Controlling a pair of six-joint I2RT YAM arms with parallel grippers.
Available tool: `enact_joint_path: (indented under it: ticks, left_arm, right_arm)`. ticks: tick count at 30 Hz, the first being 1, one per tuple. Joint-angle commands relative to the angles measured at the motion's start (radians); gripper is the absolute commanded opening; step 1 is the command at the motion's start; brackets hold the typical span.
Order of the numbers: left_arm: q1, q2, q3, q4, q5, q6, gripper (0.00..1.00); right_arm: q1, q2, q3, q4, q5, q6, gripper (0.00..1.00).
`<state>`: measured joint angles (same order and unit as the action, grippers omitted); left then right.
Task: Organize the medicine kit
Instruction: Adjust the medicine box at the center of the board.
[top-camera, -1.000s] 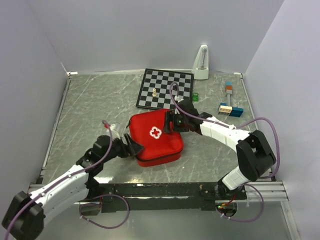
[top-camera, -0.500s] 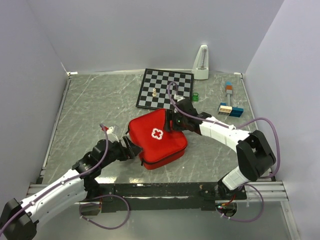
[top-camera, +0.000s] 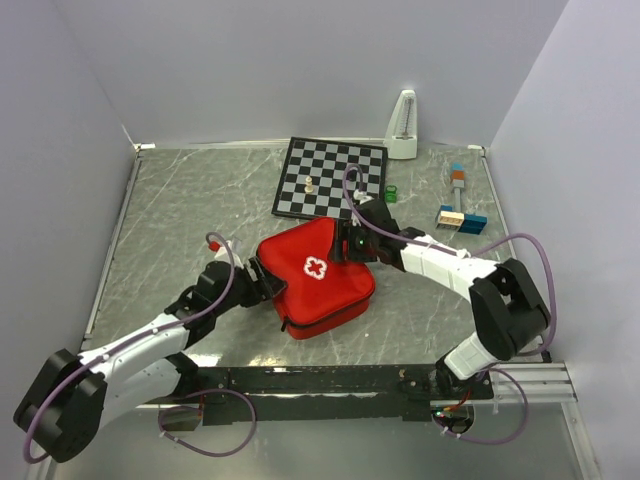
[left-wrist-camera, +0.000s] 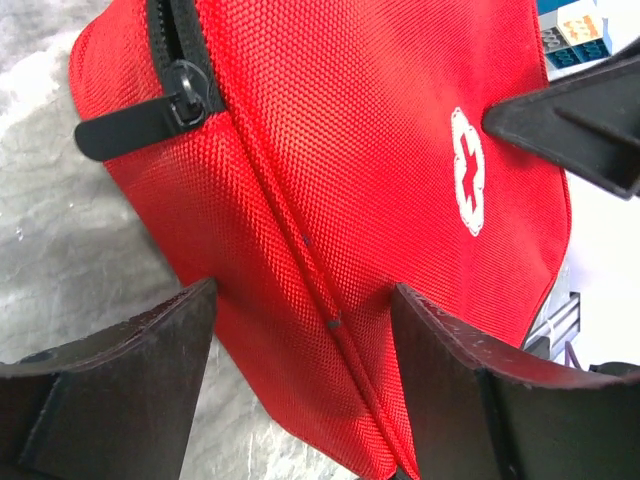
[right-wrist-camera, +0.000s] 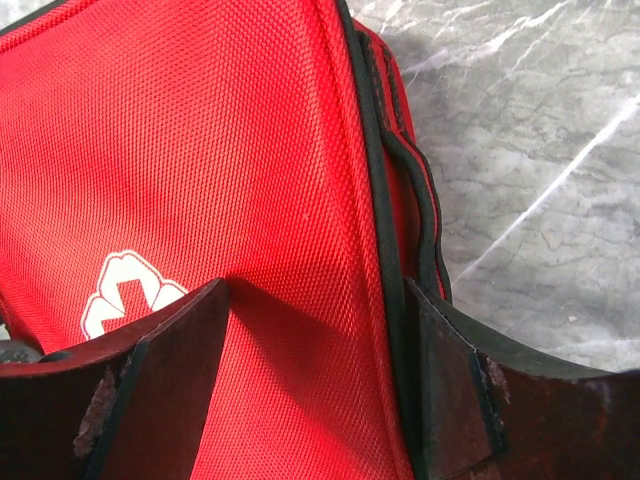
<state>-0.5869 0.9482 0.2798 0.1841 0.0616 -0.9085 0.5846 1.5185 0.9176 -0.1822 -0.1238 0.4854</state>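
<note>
Kit position: the medicine kit (top-camera: 318, 275) lies in the middle of the top view on the grey desk (top-camera: 180, 220), white cross (top-camera: 313, 266) facing up. It sits just below the chessboard (top-camera: 332, 178) and apart from it.
Kit feel: woven red fabric with a soft body. I expect it to be light, to sag and bunch under a pinch, and to slide on the smooth desk if pushed from one side only.
Where to hold: the black zip pull (left-wrist-camera: 130, 120), upper left of the left wrist view, is my pick for opening. The black side strap (right-wrist-camera: 410, 190) or the piped seam should hold better than the flat panel.
Zip: it looks closed at the corner I can see. I cannot tell about the rest of the run.
Left claw (top-camera: 262, 285): released, jaws spread wide and straddling the kit's lower-left edge.
Right claw (top-camera: 352, 245): released, jaws apart over the kit's upper-right panel beside the strap.
Surroundings: a pale chess piece (top-camera: 310, 185) stands on the board, with a small green item (top-camera: 391, 193) at the board's right corner. Coloured blocks (top-camera: 460, 218) are at right and a white metronome-like object (top-camera: 403, 127) is at upper centre.
Obstruction: the board is the nearest thing. I judge there is room to unfold the kit toward the lower frame.
</note>
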Motion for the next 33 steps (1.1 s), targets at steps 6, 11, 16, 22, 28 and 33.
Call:
enact_joint_path:
  ticks: [6, 11, 16, 22, 28, 33]
  left_arm:
    - [0.035, 0.049, 0.074, 0.078, 0.001, 0.037, 0.74]
    - [0.151, 0.078, 0.084, 0.118, 0.09, 0.033, 0.71]
    - [0.173, 0.032, 0.125, 0.014, 0.077, 0.04, 0.74]
    - [0.171, -0.334, 0.157, -0.334, -0.059, 0.062, 0.91]
    - [0.168, -0.623, -0.058, -0.241, 0.157, -0.051, 0.79]
    - [0.118, -0.648, -0.14, -0.155, 0.293, -0.075, 0.75]
  right_arm:
    - [-0.017, 0.183, 0.161, -0.091, -0.134, -0.021, 0.72]
    - [-0.019, 0.235, 0.242, -0.108, -0.163, 0.001, 0.71]
    - [-0.029, 0.18, 0.241, -0.152, -0.094, 0.018, 0.81]
    - [-0.043, -0.021, 0.253, -0.299, 0.055, 0.002, 0.91]
    - [0.01, -0.219, 0.196, -0.287, 0.089, -0.062, 0.87]
    - [0.132, -0.287, 0.133, -0.252, 0.042, -0.103, 0.84]
